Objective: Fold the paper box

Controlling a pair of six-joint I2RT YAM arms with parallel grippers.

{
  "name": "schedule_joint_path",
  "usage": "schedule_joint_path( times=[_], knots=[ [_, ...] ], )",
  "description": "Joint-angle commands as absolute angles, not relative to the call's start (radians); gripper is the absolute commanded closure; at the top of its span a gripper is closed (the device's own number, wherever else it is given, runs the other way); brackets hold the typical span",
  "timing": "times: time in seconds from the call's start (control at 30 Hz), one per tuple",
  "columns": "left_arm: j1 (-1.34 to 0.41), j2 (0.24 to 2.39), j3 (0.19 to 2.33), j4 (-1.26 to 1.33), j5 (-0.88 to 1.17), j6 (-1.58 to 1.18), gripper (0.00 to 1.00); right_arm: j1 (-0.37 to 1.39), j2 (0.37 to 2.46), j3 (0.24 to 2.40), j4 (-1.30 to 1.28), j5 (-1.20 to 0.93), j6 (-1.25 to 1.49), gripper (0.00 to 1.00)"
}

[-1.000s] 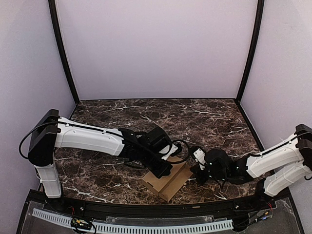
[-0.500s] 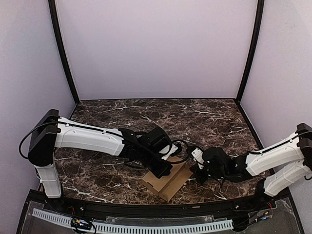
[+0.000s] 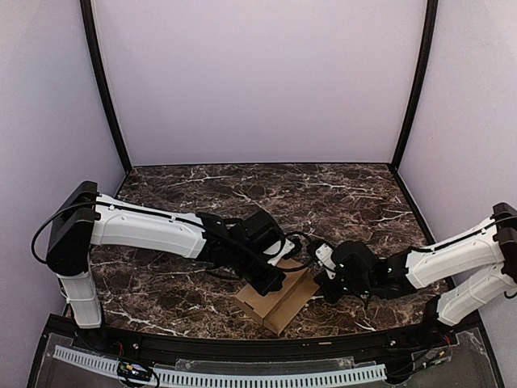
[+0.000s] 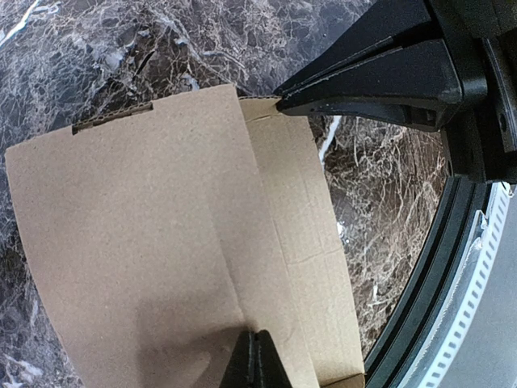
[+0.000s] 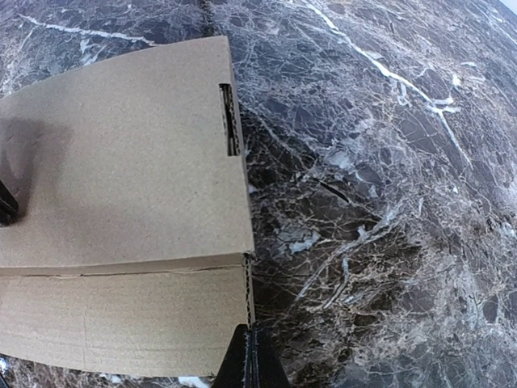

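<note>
Note that the left gripper has its two black fingers closed together with nothing clamped between them; its tip presses down on the wide top panel of the plain brown cardboard paper box. The right gripper is likewise closed tip to tip on nothing, and its point sits at the box's right-hand edge, where the top panel meets a narrower creased flap. In the left wrist view you see those right fingers meeting the far corner of that flap. The box lies folded flat and low on the dark, white-veined marble tabletop, near the table's near edge and slightly right of centre, between the two grippers. A narrow slot is cut in the top panel close to its right edge. The left arm, white with black joints, reaches in from the near left; the right arm reaches in low from the near right. A black rail with a white perforated strip runs along the near edge, and pale lilac walls enclose the table.
</note>
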State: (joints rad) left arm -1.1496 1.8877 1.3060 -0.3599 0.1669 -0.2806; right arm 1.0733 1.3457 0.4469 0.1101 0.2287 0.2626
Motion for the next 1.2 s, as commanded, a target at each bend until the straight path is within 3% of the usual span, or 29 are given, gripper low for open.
schedule_joint_path(
  times=[0.0,1.17],
  knots=[
    [-1.166,1.896,1.264,-0.404,0.168,-0.268,0.99,1.089,1.364,0.496,0.118,0.204,0.284,1.00],
    [-1.180,1.887,1.233,-0.365,0.163,-0.292,0.99,1.075,1.356,0.617,0.080,0.237,0.361,1.00]
  ],
)
